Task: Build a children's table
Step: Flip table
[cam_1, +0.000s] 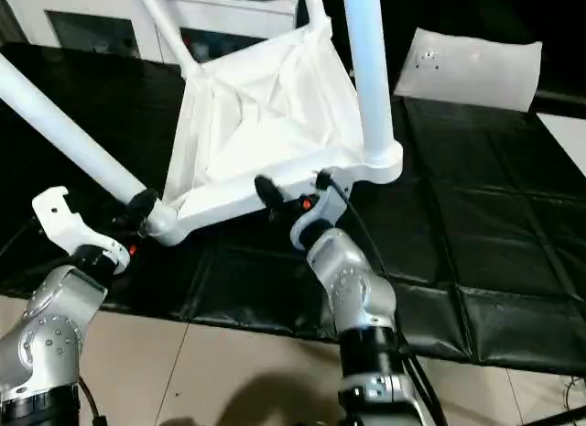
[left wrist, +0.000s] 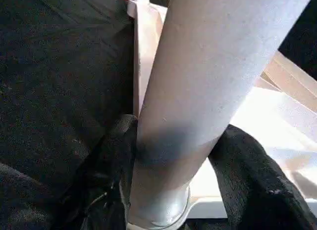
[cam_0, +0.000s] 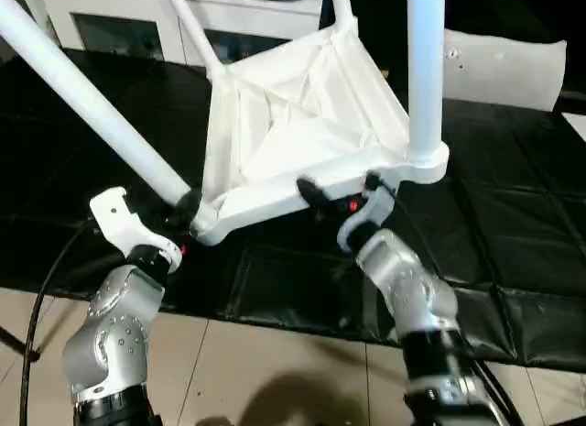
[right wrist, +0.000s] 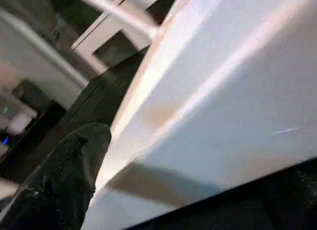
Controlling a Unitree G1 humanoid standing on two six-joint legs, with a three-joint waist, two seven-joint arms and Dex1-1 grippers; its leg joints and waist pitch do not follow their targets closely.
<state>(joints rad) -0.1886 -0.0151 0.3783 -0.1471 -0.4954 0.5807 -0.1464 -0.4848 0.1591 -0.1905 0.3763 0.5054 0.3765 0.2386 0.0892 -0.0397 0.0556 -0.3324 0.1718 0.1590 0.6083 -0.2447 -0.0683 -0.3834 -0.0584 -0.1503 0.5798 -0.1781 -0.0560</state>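
Observation:
The children's table lies upside down and tilted on the black mat, its white tabletop (cam_0: 302, 124) showing the ribbed underside. Legs stand in its corner sockets: one long leg (cam_0: 82, 96) slants up to the left, another (cam_0: 426, 69) rises at the near right corner, and two (cam_0: 194, 27) stand at the back. My left gripper (cam_0: 188, 211) is shut on the left leg (left wrist: 208, 91) just above its socket, black fingers (left wrist: 99, 170) on both sides. My right gripper (cam_0: 341, 190) is open, with the tabletop's near rim (right wrist: 223, 116) between its fingers (right wrist: 69, 175).
A white cabinet (cam_0: 119, 23) with glass doors stands at the back left. A flat white sheet (cam_0: 504, 69) lies at the back right on the black mat (cam_0: 513, 243). Tiled floor (cam_0: 275, 371) runs along the near side, with a black cable (cam_0: 37, 325) by my left arm.

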